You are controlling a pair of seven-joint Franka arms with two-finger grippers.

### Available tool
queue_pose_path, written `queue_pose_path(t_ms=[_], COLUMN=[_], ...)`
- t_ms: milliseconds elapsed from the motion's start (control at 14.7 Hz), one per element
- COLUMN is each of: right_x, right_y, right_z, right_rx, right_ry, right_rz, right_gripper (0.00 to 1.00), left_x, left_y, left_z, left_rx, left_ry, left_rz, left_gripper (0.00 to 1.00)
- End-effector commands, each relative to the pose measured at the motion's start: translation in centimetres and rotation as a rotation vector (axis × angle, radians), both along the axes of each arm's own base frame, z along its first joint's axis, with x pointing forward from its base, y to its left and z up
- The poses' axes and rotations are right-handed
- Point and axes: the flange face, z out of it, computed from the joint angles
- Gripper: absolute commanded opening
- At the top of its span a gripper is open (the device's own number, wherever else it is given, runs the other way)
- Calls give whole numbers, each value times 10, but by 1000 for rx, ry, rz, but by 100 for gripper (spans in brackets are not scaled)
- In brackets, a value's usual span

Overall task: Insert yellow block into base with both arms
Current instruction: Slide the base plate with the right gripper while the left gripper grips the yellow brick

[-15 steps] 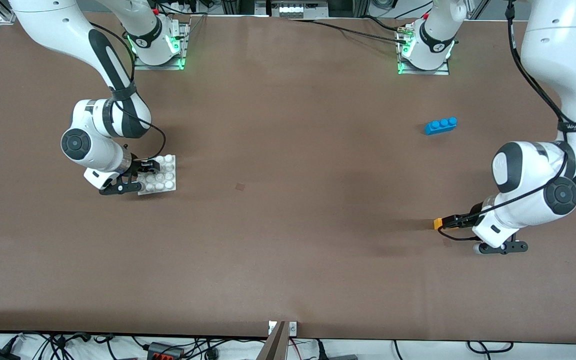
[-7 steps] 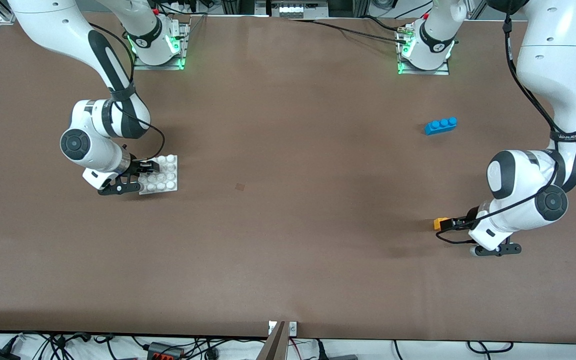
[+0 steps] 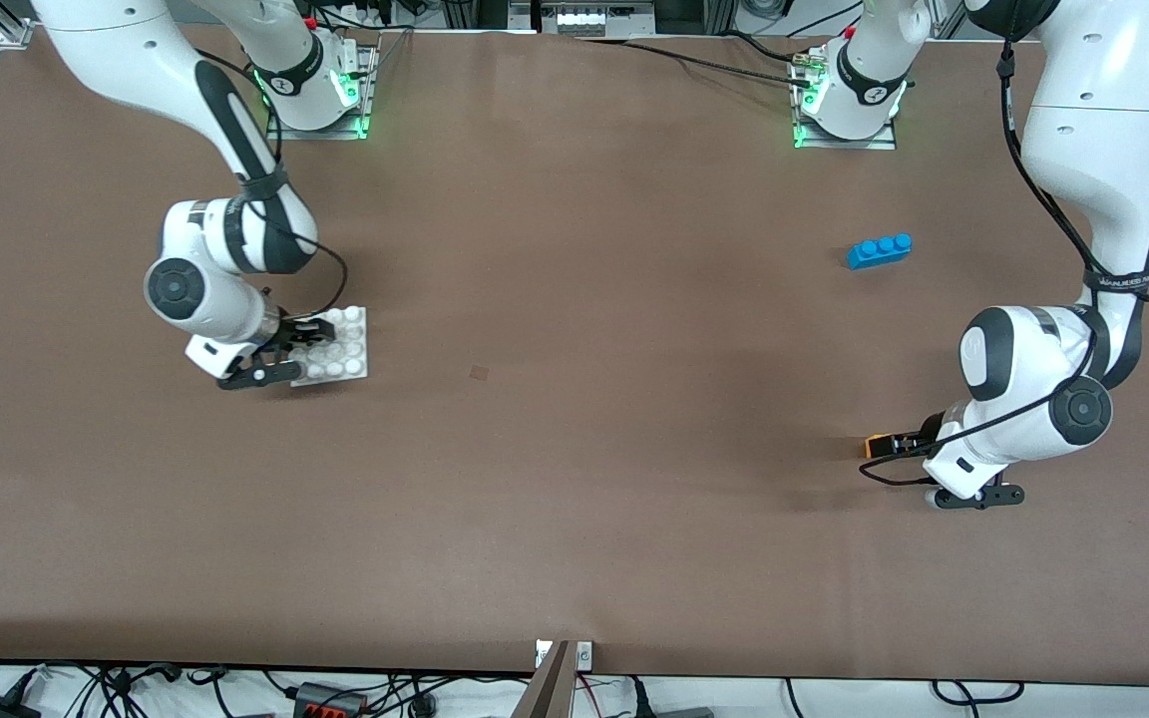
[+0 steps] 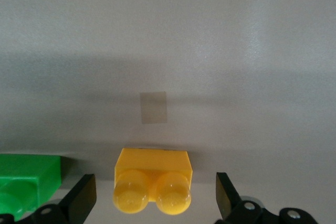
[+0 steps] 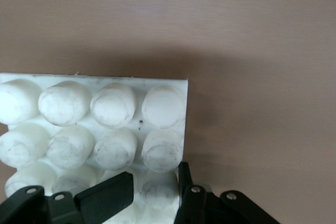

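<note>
The yellow block [image 3: 875, 446] lies on the table near the left arm's end. In the left wrist view the yellow block [image 4: 152, 181] shows two round studs and sits between the fingers without touching them. My left gripper [image 3: 896, 445] is low at the table and open around the block [image 4: 152, 203]. The white studded base [image 3: 339, 343] lies toward the right arm's end. My right gripper [image 3: 303, 346] is shut on the base's edge. In the right wrist view one finger [image 5: 105, 198] lies over the base's studs [image 5: 113, 124].
A blue three-stud brick [image 3: 879, 250] lies farther from the front camera than the yellow block. A green brick [image 4: 26, 184] lies beside the yellow block, hidden under the left arm in the front view. A small dark patch [image 3: 478, 372] marks the table's middle.
My right gripper has slid the base a little toward the table's middle. My left arm has closed in on the yellow block, which has stayed in place.
</note>
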Motion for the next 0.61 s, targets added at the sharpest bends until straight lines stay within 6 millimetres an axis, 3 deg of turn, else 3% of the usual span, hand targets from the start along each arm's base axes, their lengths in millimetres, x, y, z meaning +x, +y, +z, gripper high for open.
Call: queue_pose_path(t_ms=[0, 204, 545], right_x=[-8, -17, -22], right_y=[57, 115, 177], right_z=[-6, -13, -17], right_rx=[-4, -23, -33], right_ry=[-8, -23, -49], right_rz=[6, -31, -46], right_gripper=[42, 42, 42], left_x=[-5, -8, -10], left_y=[-1, -3, -5], left_z=[-4, -9, -13], left_rx=[-6, -6, -5], left_ry=[-21, -14, -14], left_rz=[-15, -19, -22], left_gripper=[100, 100, 100])
